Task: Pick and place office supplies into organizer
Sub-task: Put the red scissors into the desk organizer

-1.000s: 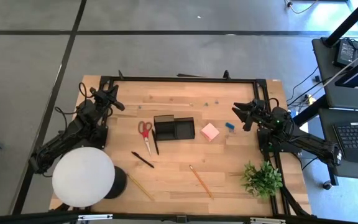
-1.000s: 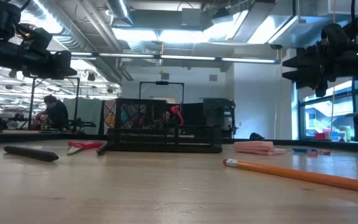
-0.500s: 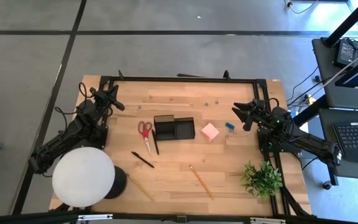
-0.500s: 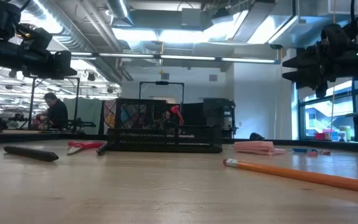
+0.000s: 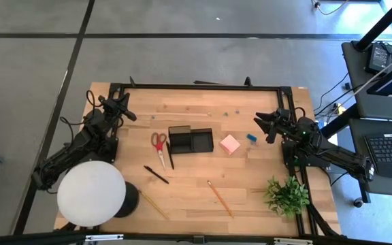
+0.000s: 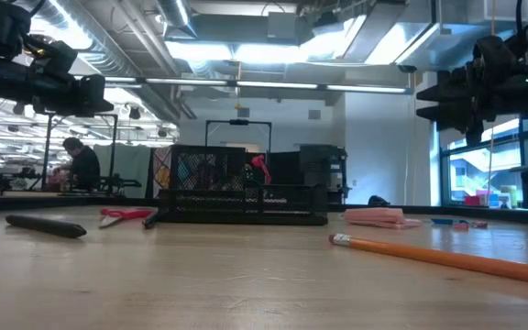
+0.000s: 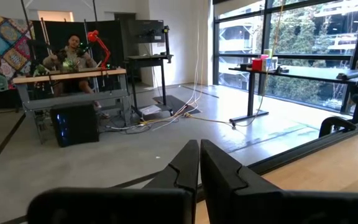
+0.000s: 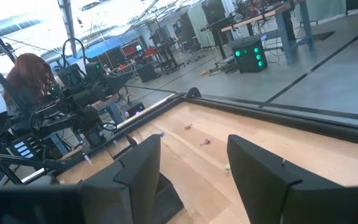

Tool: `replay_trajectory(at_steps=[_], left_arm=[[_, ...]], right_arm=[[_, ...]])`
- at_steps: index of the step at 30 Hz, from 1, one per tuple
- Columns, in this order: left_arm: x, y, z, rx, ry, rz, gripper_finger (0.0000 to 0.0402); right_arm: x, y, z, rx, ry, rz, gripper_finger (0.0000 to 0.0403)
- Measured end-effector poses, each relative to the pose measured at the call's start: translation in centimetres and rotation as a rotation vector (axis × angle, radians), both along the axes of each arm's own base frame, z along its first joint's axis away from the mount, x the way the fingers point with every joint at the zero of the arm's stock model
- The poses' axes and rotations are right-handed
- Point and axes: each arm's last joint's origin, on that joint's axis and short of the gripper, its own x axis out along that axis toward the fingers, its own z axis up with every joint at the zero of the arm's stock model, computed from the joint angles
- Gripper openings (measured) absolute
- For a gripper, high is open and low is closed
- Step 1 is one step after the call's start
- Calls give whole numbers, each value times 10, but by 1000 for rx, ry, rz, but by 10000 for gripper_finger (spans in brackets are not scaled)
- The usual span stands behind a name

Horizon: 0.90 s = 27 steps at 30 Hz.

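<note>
The black organizer (image 5: 190, 140) stands mid-table, also seen as a mesh box (image 6: 241, 191) in the low view. Red-handled scissors (image 5: 159, 145) lie left of it, a pink sticky-note block (image 5: 230, 143) and a tiny blue piece (image 5: 251, 138) to its right. A black pen (image 5: 156, 175) and two wooden pencils (image 5: 219, 198) (image 5: 154, 204) lie nearer the front edge. My left gripper (image 5: 129, 114) hangs shut and level at the far left, above the table. My right gripper (image 5: 261, 126) hangs open and level at the right, its fingers (image 8: 138, 168) holding nothing.
A large white round lamp (image 5: 91, 193) stands at the front left corner, a green plant (image 5: 286, 195) at the front right. A black frame (image 5: 203, 87) runs along the table's far edge. People sit at desks in the room beyond.
</note>
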Motion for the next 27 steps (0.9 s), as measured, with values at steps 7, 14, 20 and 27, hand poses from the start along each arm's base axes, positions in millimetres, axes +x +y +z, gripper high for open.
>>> replay_trajectory(at_steps=[7,14,20,27], left_arm=[[0,0,0,0,1,0,10],[0,0,0,-13,-27,-2,24],[2,-1,0,-15,-31,-70,70],[4,-3,5,-62,-212,-183,131]], right_arm=[[0,0,0,23,-11,-11,190],[0,0,0,20,-10,-11,190],[0,0,0,21,-10,-11,190],[-1,-1,0,16,-13,-44,190]])
